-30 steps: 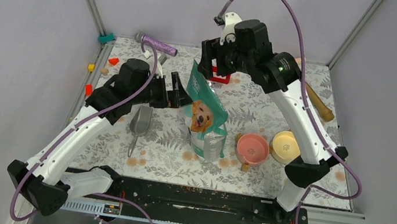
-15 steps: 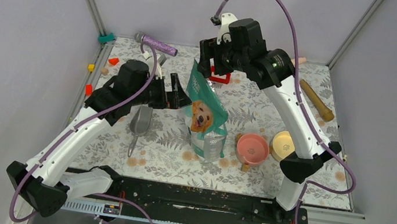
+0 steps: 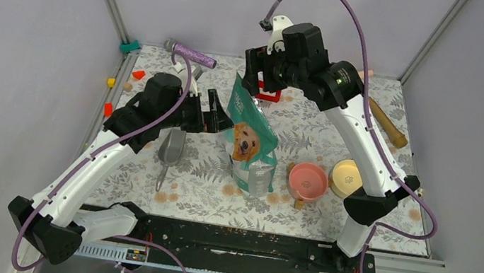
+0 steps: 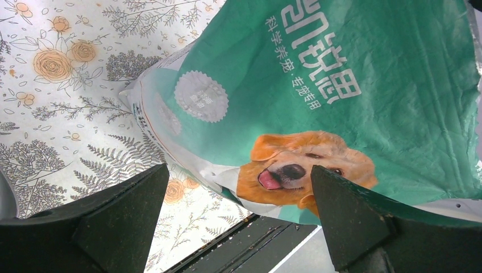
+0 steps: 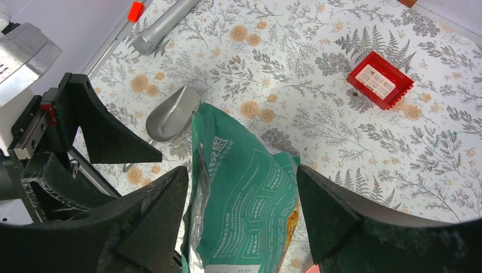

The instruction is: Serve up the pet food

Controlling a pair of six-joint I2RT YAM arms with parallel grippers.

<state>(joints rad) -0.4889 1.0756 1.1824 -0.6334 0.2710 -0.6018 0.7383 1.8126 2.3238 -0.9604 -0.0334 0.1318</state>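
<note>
The teal-and-white pet food bag [image 3: 247, 137], printed with a golden dog's face, stands upright mid-table. No kibble shows; the bag hides it. My left gripper [image 3: 219, 115] is open beside the bag's left side, with the dog's face [image 4: 301, 168] just beyond its jaws [image 4: 239, 170]. My right gripper [image 3: 254, 81] is open above the bag's top, its jaws [image 5: 241, 169] on either side of the top edge [image 5: 244, 187], not touching it.
A grey metal scoop [image 3: 171, 148] lies left of the bag, also in the right wrist view [image 5: 170, 116]. A pink bowl [image 3: 308, 180] and a yellow bowl [image 3: 348, 176] stand to the right. A red tray [image 3: 268, 92], a purple-handled tool [image 3: 190, 52] and a wooden pin [image 3: 387, 125] lie at the back.
The right arm has barely moved over the bag's top. The left arm and the bag have not moved.
</note>
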